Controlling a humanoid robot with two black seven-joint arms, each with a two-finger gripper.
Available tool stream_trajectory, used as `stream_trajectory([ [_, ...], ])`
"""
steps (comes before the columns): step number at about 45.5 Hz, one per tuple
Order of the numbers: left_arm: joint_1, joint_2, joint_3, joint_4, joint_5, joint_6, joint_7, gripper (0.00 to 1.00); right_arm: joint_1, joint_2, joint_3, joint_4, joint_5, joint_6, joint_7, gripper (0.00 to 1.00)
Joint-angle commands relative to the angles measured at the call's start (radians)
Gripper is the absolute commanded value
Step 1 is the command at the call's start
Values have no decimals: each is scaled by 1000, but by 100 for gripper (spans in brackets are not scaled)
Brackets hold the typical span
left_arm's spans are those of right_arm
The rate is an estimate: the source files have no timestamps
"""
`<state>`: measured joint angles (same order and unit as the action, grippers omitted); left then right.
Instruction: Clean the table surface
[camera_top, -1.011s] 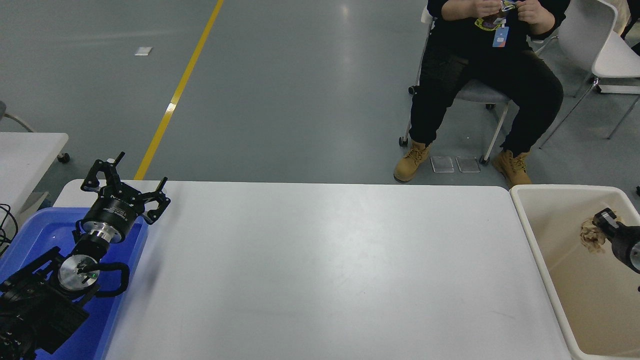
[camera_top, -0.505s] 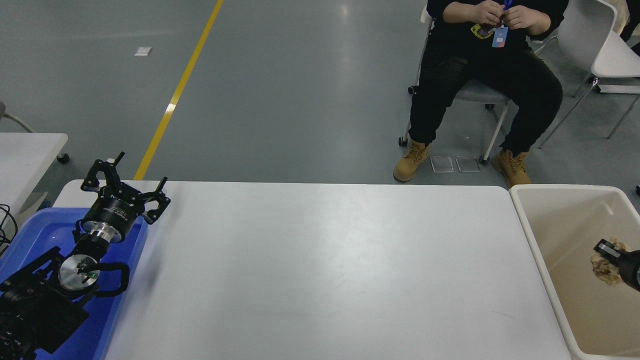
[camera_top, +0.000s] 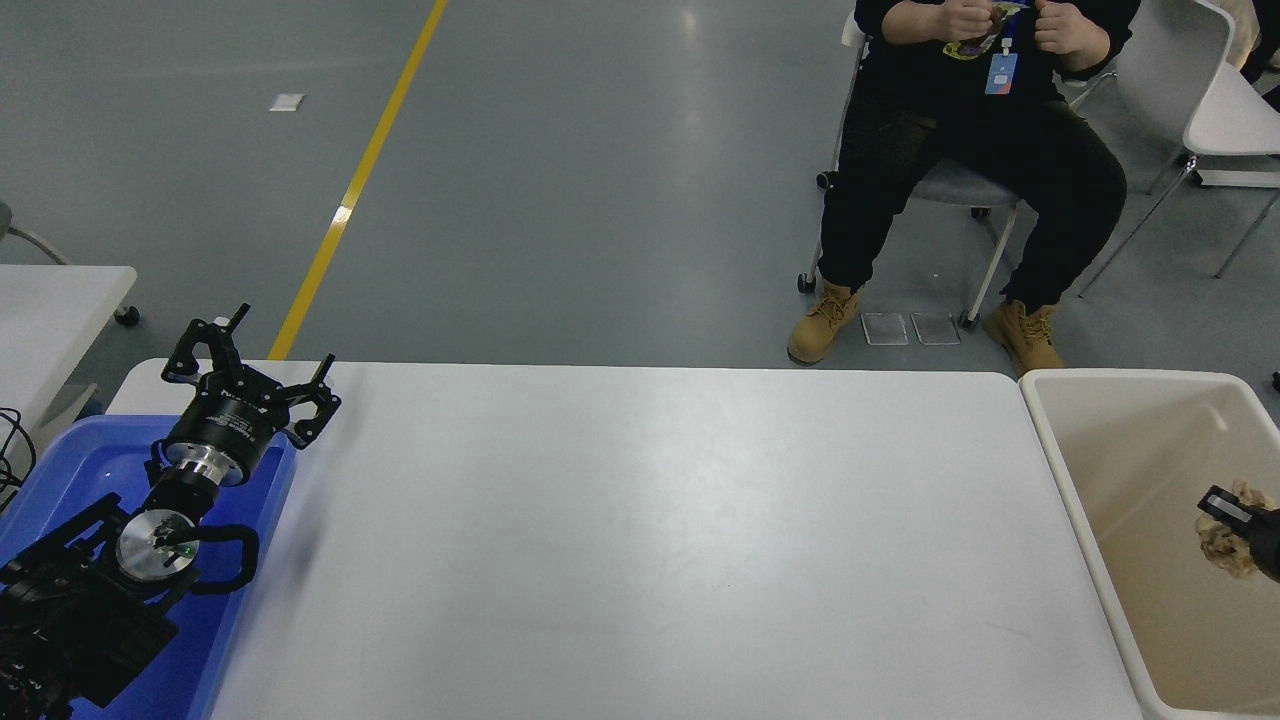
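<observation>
My right gripper (camera_top: 1232, 517) has slid further toward the right edge of the view since a second ago and sits a bit lower over the cream tub (camera_top: 1060, 470), so now only its tip pokes into the picture. It's still pinched on a crumpled brown paper wad (camera_top: 1228, 548), which bulges out past the fingers, hanging above the tub's inside rather than lying on its floor as far as I can tell. The table surface (camera_top: 640, 540) lies off to the left of that gripper, right up against the tub's near wall. My left gripper (camera_top: 250, 372) hasn't budged: fingers spread wide, holding nothing, parked over the far corner of the blue bin (camera_top: 60, 470) at the table's other end. Beyond the table a person (camera_top: 975, 150) sits on a chair, and their hands have come apart since the earlier shot.
</observation>
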<state>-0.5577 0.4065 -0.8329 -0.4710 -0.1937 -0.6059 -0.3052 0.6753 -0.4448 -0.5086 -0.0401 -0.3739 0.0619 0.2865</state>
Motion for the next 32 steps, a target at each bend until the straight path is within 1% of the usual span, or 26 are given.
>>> stream_trajectory([
  [1,-1,0,0,0,0,0,0,100,-2,3,-1,8,3,-37,2,96],
  [11,-1,0,0,0,0,0,0,100,-3,1,1,26,1,-30,0,97],
  [16,-1,0,0,0,-1,0,1,100,7,1,37,26,3,-28,0,97],
  [25,-1,0,0,-1,0,0,0,100,53,-6,264,20,3,-34,0,97],
  [32,1,0,0,-1,0,0,0,100,101,-6,484,16,3,-37,5,97],
])
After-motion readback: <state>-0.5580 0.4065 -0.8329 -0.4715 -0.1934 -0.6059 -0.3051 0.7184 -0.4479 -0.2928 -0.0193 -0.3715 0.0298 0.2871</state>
